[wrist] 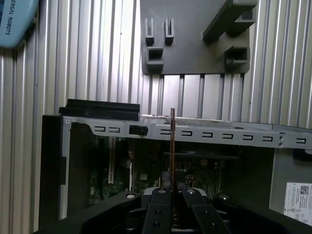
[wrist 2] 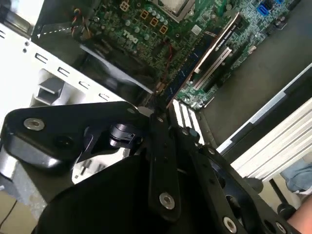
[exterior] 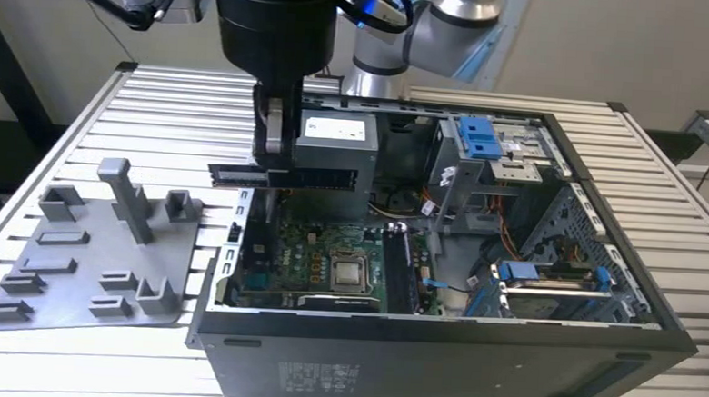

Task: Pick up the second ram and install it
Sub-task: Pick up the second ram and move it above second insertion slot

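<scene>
**Second ram in the claw, over the open case, not yet in a slot**

- Gripper: claw pressed together on the second ram, pinching its flat faces near mid-length. In the first wrist view the stick shows edge-on as a thin line running out from between the fingers.
- Hold: long axis level and chips facing sideways. I judge the mid-length pinch is there to keep the stick balanced, so neither end droops and both ends can meet a slot together.
- Position: the ram hangs in the air above the open computer case, on the exterior view's left part of it, roughly over the case wall next to the motherboard. It touches nothing but the claw.
- The case lies on its side on the slatted aluminium table, with the motherboard facing up. That probably lets the arm come straight down on the board.
- Target area: the black memory slots lie beside the CPU socket. A long memory stick next to them looks already seated.
- Alignment: in the exterior view the held ram runs across the line of the slots, not along it, and sits off to one side of them. By my reading the pick-up is done and the install is not.
- Grey plastic tray: flat on the table beside the case, raised blocks upright, well apart from the ram.
</scene>
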`<state>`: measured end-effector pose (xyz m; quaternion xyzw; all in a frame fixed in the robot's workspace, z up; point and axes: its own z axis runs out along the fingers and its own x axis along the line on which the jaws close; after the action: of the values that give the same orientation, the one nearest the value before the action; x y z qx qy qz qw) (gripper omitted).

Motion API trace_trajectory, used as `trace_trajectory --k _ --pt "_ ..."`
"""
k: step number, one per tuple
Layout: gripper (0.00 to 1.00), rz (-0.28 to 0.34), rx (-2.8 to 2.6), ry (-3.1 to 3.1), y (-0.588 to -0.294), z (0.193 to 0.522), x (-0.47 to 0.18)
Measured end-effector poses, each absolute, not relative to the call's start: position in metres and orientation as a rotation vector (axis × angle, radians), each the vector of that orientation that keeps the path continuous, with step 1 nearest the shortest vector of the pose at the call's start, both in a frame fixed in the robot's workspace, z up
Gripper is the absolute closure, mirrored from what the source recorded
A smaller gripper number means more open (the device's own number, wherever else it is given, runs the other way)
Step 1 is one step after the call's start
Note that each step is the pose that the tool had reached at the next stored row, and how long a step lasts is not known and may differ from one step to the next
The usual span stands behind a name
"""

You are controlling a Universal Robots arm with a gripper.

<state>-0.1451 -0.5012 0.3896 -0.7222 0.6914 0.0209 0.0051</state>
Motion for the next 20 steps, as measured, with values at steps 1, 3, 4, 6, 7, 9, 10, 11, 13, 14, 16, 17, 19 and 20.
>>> trace_trajectory --k 1,3,4,6,7,9,10,11,13,14,16,17,19,20 --pt "0.86 0.065 -2.261 2.165 -0.501 0.390 -0.142" --pt "0.86 0.065 -2.261 2.165 -0.501 0.390 -0.136" --pt "0.86 0.065 -2.261 2.165 -0.501 0.390 -0.133" --pt "0.86 0.065 -2.261 2.165 -0.501 0.390 -0.126" --pt "0.86 0.065 -2.261 2.165 -0.501 0.390 -0.122" --pt "0.86 0.065 -2.261 2.165 -0.501 0.390 -0.115" --pt "0.86 0.065 -2.260 2.166 -0.501 0.390 -0.112" --pt "0.86 0.065 -2.259 2.167 -0.501 0.390 -0.109" --pt "0.86 0.065 -2.257 2.169 -0.501 0.390 -0.103" --pt "0.86 0.065 -2.256 2.171 -0.501 0.390 -0.100" --pt "0.86 0.065 -2.253 2.174 -0.501 0.389 -0.095" --pt "0.86 0.065 -2.252 2.175 -0.501 0.389 -0.092" --pt "0.86 0.065 -2.249 2.177 -0.501 0.389 -0.086" --pt "0.86 0.065 -2.248 2.178 -0.501 0.389 -0.083"
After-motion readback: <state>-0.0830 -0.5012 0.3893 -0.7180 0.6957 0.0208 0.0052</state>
